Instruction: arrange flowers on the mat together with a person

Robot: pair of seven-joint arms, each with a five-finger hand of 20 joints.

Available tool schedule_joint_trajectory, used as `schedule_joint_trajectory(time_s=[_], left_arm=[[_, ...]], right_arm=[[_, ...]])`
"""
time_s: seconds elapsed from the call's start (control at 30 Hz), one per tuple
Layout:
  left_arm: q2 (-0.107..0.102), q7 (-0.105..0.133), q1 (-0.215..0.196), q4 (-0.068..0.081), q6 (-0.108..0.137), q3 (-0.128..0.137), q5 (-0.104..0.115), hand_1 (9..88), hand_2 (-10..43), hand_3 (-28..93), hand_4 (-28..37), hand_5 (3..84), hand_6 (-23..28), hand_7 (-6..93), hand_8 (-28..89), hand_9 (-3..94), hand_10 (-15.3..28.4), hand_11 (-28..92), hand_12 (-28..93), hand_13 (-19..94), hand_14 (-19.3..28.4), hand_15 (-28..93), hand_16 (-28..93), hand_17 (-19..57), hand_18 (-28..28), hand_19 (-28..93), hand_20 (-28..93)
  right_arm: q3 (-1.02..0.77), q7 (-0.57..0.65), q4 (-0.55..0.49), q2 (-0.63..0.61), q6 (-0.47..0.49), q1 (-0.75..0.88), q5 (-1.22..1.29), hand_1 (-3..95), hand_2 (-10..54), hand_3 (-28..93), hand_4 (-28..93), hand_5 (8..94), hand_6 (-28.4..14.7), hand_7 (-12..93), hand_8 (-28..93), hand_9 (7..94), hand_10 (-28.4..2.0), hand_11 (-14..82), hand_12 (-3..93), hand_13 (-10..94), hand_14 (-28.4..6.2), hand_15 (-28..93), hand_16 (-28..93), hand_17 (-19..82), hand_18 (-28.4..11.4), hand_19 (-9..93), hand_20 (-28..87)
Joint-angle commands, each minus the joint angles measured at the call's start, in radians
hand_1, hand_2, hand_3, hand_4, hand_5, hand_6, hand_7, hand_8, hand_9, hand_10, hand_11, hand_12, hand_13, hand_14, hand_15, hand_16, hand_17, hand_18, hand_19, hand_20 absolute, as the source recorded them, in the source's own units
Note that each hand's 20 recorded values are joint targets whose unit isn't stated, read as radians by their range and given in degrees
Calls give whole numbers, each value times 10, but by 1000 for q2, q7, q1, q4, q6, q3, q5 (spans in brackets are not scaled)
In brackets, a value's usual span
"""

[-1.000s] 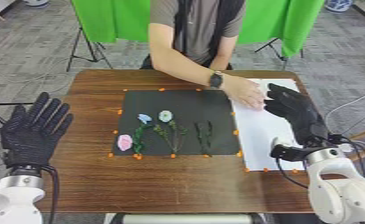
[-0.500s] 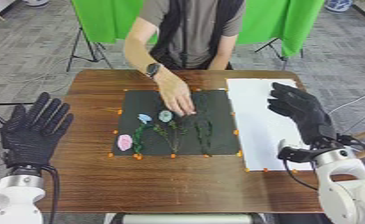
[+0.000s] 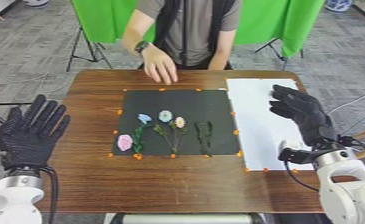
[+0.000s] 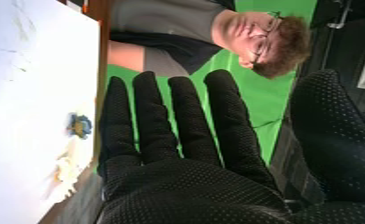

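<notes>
Where flowers point(image 3: 125, 142) lay: mat point(image 3: 152, 100)
Left hand point(image 3: 25, 145): was spread
Right hand point(image 3: 309, 119): was spread
Person's hand point(image 3: 161, 66): hung beyond mat

Left arm point(image 3: 15, 200): smooth white shell, rounded contours; pale grey band toward the wrist, black collar above it. Dark cable point(image 3: 53, 187) alongside. Left hand point(image 3: 24, 147): black fabric glove, textured palm, long slim fingers.

Right arm point(image 3: 360, 204): same glossy white casing, curved sections, grey banding near the wrist. Black wrist fittings, small whitish part among them; thin black cable point(image 3: 290, 173) forms a loop. Right hand point(image 3: 308, 116): matching black glove.

Right wrist view, right hand point(image 4: 201, 192): fine pale dots over the black fabric, small creases in the palm, rounded fingertips, broad tapering thumb point(image 4: 328, 125).
</notes>
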State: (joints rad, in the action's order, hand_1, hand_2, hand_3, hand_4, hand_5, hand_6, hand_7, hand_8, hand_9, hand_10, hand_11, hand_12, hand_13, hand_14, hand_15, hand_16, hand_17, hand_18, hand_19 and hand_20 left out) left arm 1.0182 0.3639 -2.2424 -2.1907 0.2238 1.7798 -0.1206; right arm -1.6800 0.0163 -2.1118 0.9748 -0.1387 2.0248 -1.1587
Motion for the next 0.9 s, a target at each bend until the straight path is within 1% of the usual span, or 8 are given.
schedule_joint_trajectory(time_s=[0.03, 0.13, 0.2, 0.3, 0.4, 0.77, 0.83, 0.9], left_arm=[[6, -3, -12, 3, -19, -3, -25, 243, 148, 746, -283, 426, 77, 101, -86, 362, 147, 165, 77, 266, 138, 255, -67, -64, 139, 329, 116], [6, -4, -15, 6, -13, 0, -28, 242, 148, 745, -283, 425, 78, 99, -86, 359, 146, 163, 78, 264, 138, 255, -66, -64, 138, 328, 116], [5, 4, -13, 6, -7, 1, -10, 242, 147, 745, -283, 425, 78, 99, -85, 359, 146, 163, 78, 264, 137, 254, -65, -64, 139, 326, 116], [4, 0, -14, 6, -14, 3, -24, 242, 147, 745, -283, 423, 78, 98, -85, 357, 145, 163, 79, 264, 137, 254, -65, -63, 138, 324, 115], [6, 11, -24, -4, 7, 6, -5, 241, 148, 745, -283, 423, 78, 97, -85, 356, 145, 163, 79, 264, 138, 254, -65, -64, 138, 324, 115], [7, 21, -40, -3, -7, 14, -11, 240, 150, 743, -283, 424, 78, 100, -85, 357, 146, 165, 79, 262, 137, 254, -65, -64, 138, 324, 116], [4, 18, -32, -2, 4, 12, -7, 240, 149, 744, -283, 424, 78, 100, -85, 357, 146, 164, 78, 262, 137, 255, -65, -64, 138, 325, 116], [0, 25, -33, -13, 32, 10, 5, 240, 150, 744, -283, 424, 78, 100, -85, 357, 145, 164, 78, 263, 139, 257, -64, -64, 138, 326, 116]], right_arm=[[46, 162, 39, -109, -143, -83, -327, 236, 69, 747, -209, 413, -39, 125, -84, 378, -140, 47, 169, 278, -159, 152, 243, 79, -175, 421, 125], [104, 241, 91, -173, -223, -155, -462, 241, 48, 749, -206, 406, -42, 127, -85, 363, -137, 46, 169, 254, -160, 144, 236, 77, -166, 414, 118], [187, 322, 138, -215, -251, -258, -541, 244, 28, 752, -203, 402, -42, 127, -85, 352, -135, 43, 167, 245, -160, 137, 230, 77, -164, 412, 114], [232, 397, 181, -259, -261, -324, -666, 249, 9, 755, -200, 392, -44, 131, -86, 336, -136, 40, 166, 226, -162, 131, 225, 68, -160, 415, 111], [343, 456, 258, -305, -257, -445, -763, 256, -10, 758, -198, 384, -44, 131, -87, 328, -137, 36, 165, 219, -162, 132, 223, 67, -158, 416, 108], [678, 499, 531, -387, -17, -837, -811, 303, -92, 777, -219, 321, -52, 124, -85, 291, -154, 27, 169, 197, -162, 140, 198, 69, -151, 422, 87], [741, 490, 576, -392, -33, -884, -797, 309, -95, 777, -225, 317, -53, 121, -83, 286, -154, 23, 169, 194, -162, 139, 194, 69, -151, 424, 86], [785, 473, 615, -390, -21, -925, -759, 319, -95, 788, -238, 320, -52, 127, -82, 289, -152, 25, 170, 198, -159, 139, 194, 73, -152, 427, 86]])
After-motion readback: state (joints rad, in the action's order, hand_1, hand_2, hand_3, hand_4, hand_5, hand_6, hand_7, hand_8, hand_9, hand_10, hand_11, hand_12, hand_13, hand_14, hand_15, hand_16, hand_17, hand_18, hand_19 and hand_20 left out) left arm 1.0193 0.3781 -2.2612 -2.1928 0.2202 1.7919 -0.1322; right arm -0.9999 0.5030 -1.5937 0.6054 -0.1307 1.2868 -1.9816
